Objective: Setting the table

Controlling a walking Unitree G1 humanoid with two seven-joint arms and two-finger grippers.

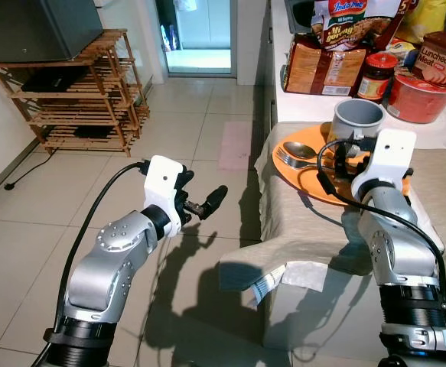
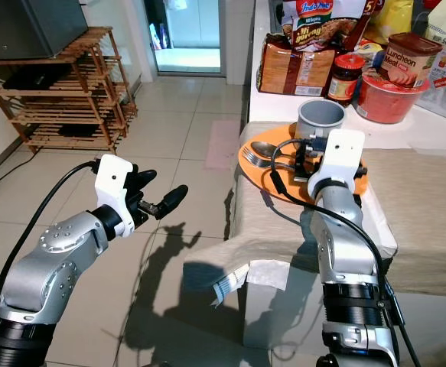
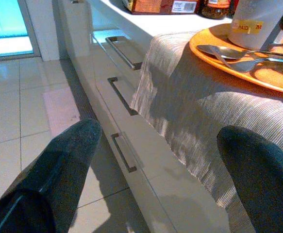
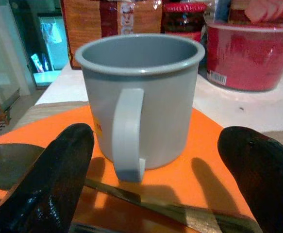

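My right gripper [image 4: 153, 170], fingers apart, faces the mug [image 4: 141, 97] on the plate [image 1: 303, 180]; nothing laid out yet.

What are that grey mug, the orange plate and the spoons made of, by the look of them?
The grey mug looks like matte plastic, or perhaps enamelled metal: an even, dull surface with a thick rolled rim. The orange plate seems plastic, uniformly coloured with a soft sheen. The spoons look like polished metal, probably stainless steel, as they reflect light brightly.
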